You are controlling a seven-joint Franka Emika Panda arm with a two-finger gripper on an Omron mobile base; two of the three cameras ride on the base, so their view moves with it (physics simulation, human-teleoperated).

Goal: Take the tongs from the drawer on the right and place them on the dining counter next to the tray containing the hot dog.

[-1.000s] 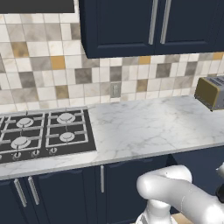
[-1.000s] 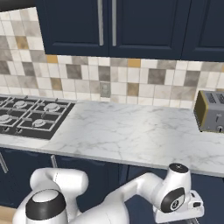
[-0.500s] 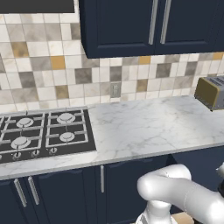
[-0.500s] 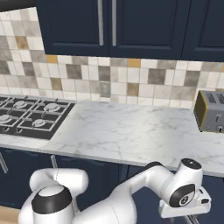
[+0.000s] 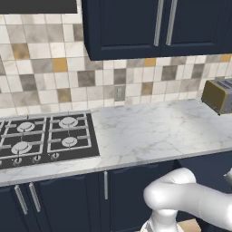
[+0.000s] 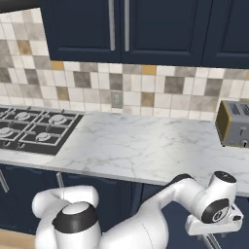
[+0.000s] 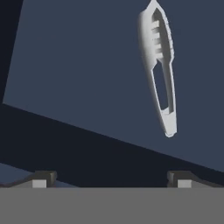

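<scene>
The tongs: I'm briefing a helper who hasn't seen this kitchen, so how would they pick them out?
Look in the hand view at the flat navy drawer floor below the open gripper. The tongs lie on it alone, toward the upper right: a slim silver-grey metal piece, two narrow arms meeting at one end, pale against the dark blue.

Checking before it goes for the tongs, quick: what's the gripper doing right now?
Gripper: open wide, holding nothing; the tongs lie untouched ahead of it on the drawer floor.
</scene>
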